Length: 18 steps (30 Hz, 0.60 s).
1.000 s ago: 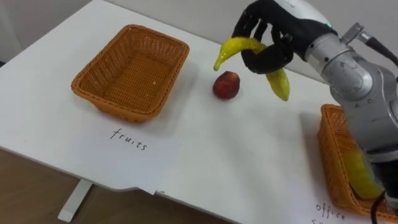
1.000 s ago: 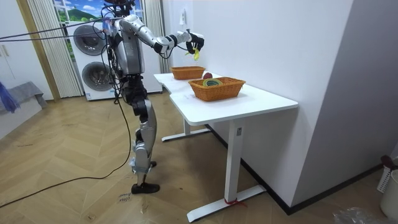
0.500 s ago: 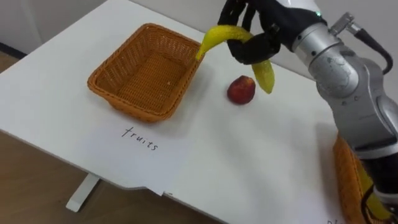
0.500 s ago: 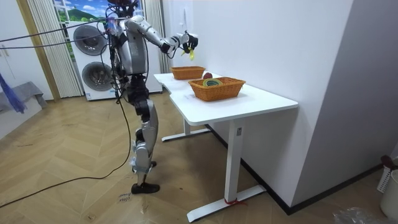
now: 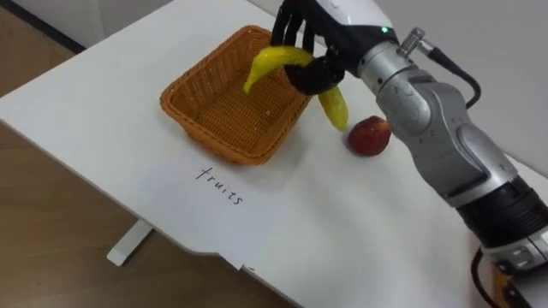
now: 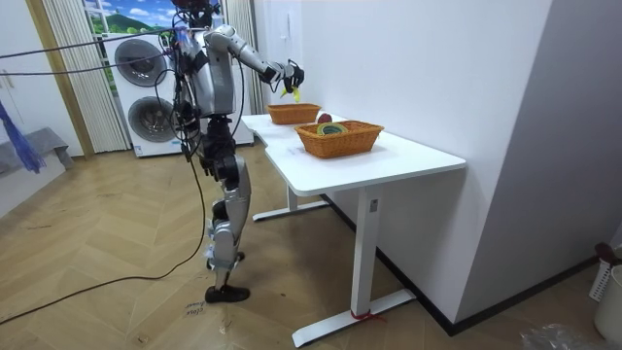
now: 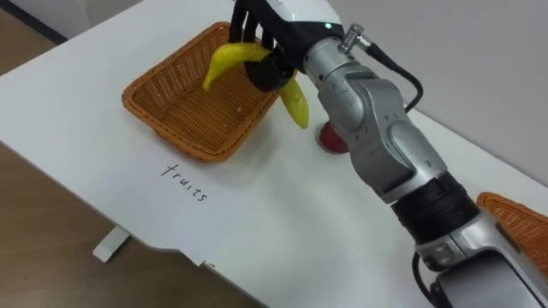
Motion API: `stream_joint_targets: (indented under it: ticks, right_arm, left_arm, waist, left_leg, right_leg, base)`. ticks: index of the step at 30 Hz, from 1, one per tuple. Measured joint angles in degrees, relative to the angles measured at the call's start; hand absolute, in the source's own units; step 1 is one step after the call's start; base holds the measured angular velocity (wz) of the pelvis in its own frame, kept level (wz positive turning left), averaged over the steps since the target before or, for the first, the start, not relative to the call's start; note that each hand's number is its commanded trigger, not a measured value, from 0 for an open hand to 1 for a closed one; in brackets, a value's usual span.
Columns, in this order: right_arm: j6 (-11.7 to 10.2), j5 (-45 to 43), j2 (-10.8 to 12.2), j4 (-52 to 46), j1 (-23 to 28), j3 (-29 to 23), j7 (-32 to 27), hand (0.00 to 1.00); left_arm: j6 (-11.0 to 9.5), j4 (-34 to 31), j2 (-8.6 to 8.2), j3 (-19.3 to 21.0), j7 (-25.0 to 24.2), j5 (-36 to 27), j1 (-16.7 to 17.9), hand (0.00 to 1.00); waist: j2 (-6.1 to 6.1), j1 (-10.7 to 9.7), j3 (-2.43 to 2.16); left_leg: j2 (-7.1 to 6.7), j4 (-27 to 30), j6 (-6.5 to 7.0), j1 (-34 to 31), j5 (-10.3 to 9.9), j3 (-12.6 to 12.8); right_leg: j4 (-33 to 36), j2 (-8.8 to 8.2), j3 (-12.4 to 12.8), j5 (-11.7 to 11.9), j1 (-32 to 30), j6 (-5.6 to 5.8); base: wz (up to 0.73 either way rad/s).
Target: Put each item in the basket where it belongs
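- Right hand (image 5: 325,47): fingers (image 5: 289,24) curled over the top of a curved yellow banana (image 5: 272,58), thumb hooked under its middle. Firm wrap grip on the fruit.
- Banana is in the air and touches neither basket nor table. One tip points to 8 o'clock over the basket's inside. The other tip hangs to 5 o'clock, outside the rim and above the table.
- Under the hand is a rectangular orange wicker basket (image 5: 210,137). The hand sits over its 3 o'clock rim. Can't tell whether the pale speck on its floor is an object.
- A round red fruit (image 5: 368,137), either peach or apple, lies on the table at 4 o'clock of that basket. It is near the rim but apart from it, just below the banana's lower tip.
- A white paper sheet with a handwritten label (image 5: 218,184) lies flat at 6 o'clock of the basket, just beside its front wall.
- All of it sits on a white rectangular table (image 5: 86,94).
- A second orange wicker basket (image 7: 518,218) sits well apart at 4 o'clock, at the edge of the eye view. In the room view it holds several coloured items, too small to identify.
- In the room view the robot stands upright on wooden flooring at the table's long side, on the room view's left. Its right arm is stretched out over the far basket.
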Motion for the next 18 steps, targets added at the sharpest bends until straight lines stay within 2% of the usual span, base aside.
stream_joint_targets:
  ticks: [6, 11, 18]
  right_arm:
    - [-0.21, -1.24, 0.61, 0.73, 0.00, 0.53, -1.81, 1.00]
    - [-0.21, -3.29, 3.16, 0.73, -0.01, 2.37, -2.84, 1.00]
    - [-0.14, -3.65, 4.90, 0.73, -0.01, 2.40, -2.86, 1.00]
  left_arm:
    - [-0.71, -0.09, 0.11, -0.07, -1.15, 0.06, -0.62, 0.00]
    - [-0.78, -0.10, 0.26, -0.08, -2.22, 1.23, -1.44, 0.00]
    - [-0.77, -0.15, 0.43, -0.20, -2.49, 1.17, -1.40, 0.00]
  waist:
    - [-0.18, 0.00, 0.01]
    - [-0.43, 0.36, -0.06]
    - [-0.51, 1.03, -0.03]
  left_leg:
    - [0.00, 0.16, 0.00, -0.40, 0.00, 0.04]
    - [-0.01, 0.70, -0.01, -1.03, 0.00, 0.03]
    - [-0.08, 1.37, -0.01, -1.65, 0.00, -0.01]
  right_leg:
    - [0.00, 0.02, 0.01, 0.00, -0.37, 0.00]
    - [0.01, 0.03, -0.10, 0.00, -0.78, 0.00]
    - [0.01, -0.01, -0.13, 0.00, -0.99, 0.00]
  base:
    - [-0.01]
    - [0.00]
    - [0.00]
